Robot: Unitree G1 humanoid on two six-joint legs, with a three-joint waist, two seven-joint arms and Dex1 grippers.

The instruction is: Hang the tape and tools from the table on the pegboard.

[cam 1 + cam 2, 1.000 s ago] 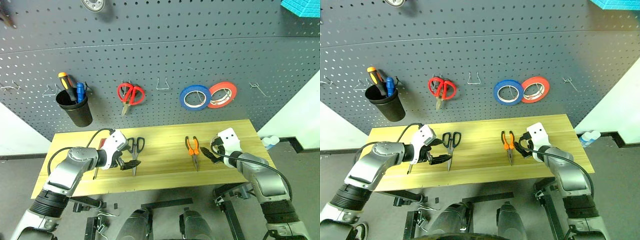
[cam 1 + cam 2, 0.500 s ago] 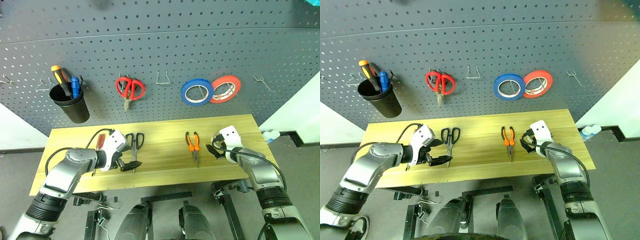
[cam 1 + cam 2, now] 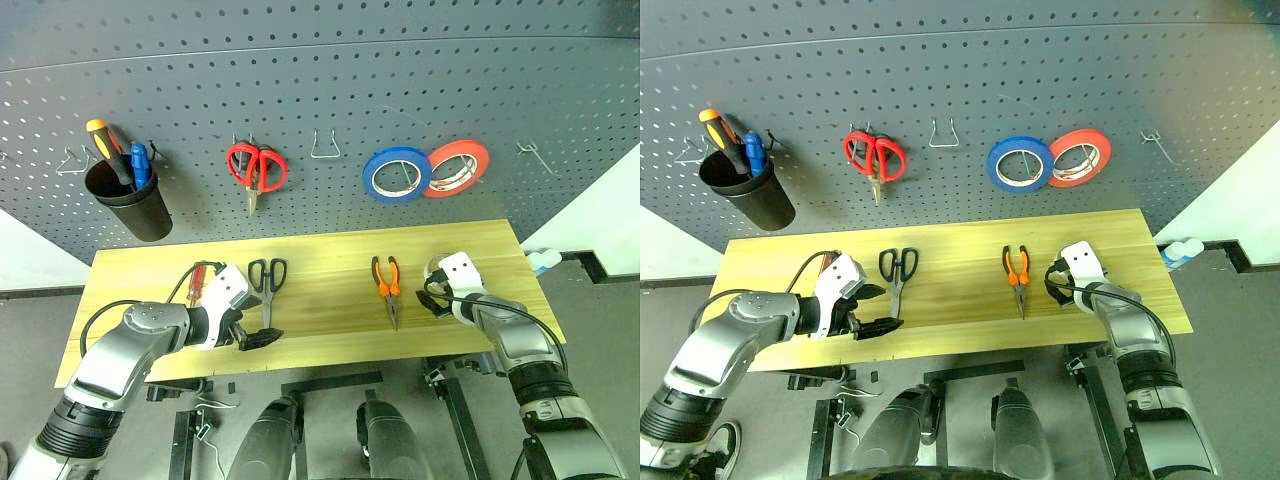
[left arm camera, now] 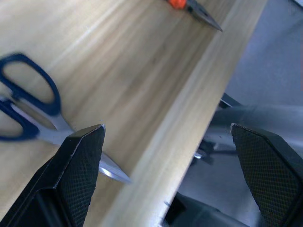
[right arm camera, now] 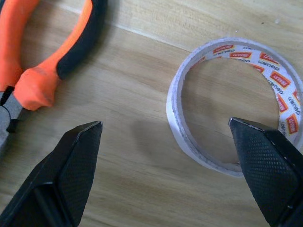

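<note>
Whitish tape (image 5: 236, 106) lies flat on the table (image 3: 330, 262) near its right end; in the head views the right gripper (image 3: 436, 303) mostly hides it, and the wrist view cuts off its far edge. That gripper's fingers (image 5: 71, 175) are spread wide, one over the ring's rim, pinching nothing. Left gripper (image 3: 258, 338) is spread too, empty, beside the blade tips of the black-handled scissors (image 3: 266, 285). One pair of orange-handled pliers (image 3: 387, 285) lies mid-table; one screwdriver (image 3: 196, 282) is largely hidden behind the left wrist. On the pegboard (image 3: 330, 110): one red-handled scissors (image 3: 256, 168), two tape rolls, blue (image 3: 396, 174) and red-orange (image 3: 456, 168), and one black cup (image 3: 128, 202) holding two screwdrivers.
</note>
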